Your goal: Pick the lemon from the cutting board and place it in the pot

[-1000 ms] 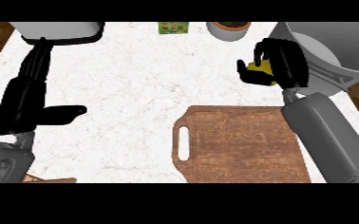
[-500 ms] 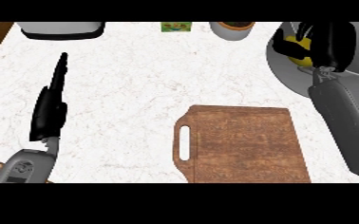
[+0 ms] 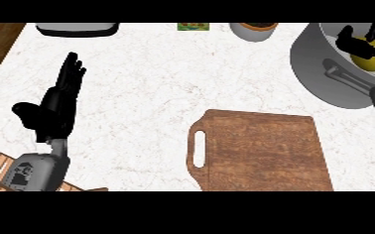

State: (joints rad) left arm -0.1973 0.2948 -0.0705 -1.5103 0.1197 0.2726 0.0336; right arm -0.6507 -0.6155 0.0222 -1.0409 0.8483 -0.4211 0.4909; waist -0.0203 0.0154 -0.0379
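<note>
The yellow lemon [image 3: 364, 60] is inside the grey pot [image 3: 311, 64] at the right edge, close to its near side. My right hand [image 3: 354, 38] is over the pot's opening, its fingers curled over the top of the lemon; the picture's edge cuts off part of the hand. The wooden cutting board [image 3: 256, 151] lies in the lower middle with nothing on it. My left hand [image 3: 57, 106] rests open at the left, fingers pointing up, far from the board and the pot.
A plant pot stands at the back, just left of the pot. A small green item [image 3: 193, 27] and a grey appliance [image 3: 77, 28] sit along the back edge. A wooden surface [image 3: 9, 34] borders the counter on the left.
My right hand has carried the lemon from above the counter to inside the pot's opening. My left hand has turned from edge-on to showing its open palm.
</note>
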